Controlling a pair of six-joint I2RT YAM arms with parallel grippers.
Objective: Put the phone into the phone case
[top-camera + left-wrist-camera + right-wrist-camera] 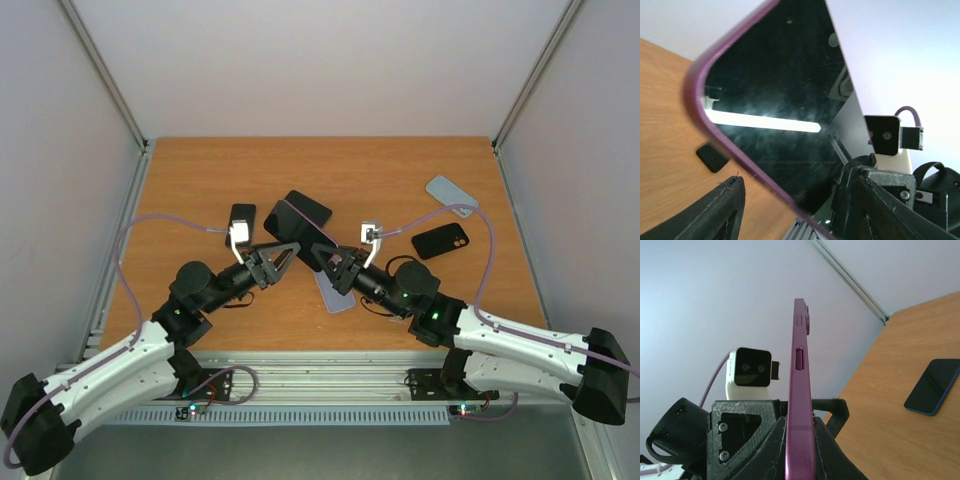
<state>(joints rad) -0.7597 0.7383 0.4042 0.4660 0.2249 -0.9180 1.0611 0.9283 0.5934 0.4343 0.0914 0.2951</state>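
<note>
The phone [775,100] is up off the wood over the mid of the tabletop, raised and tilted between the two arms. The purple case [799,390] is wrapped round its rim as far as you can see. The right gripper [800,432] is clamped on the lower end, w/ one finger on the glass side and one on the back. The left gripper [797,185] sits spread round a long side edge. A sliver of wood shows between one finger and the case rim, so it's not pinching, just bracketing.

Handling, my read: a light, rigid slab w/ no real flex. The glass face is slick, scratch-prone and prob fragile if it lands on a corner. The case skin looks softer and grippier. So take hold on the long purple edges or across the back low down, not on bare glass alone. Stay off the side buttons and the camera bump at the top end. Check the corners are seated before you let go, b/c the lip at the hidden end can't be confirmed. A spare black case [440,240] lies nr the right edge, well apart.
</note>
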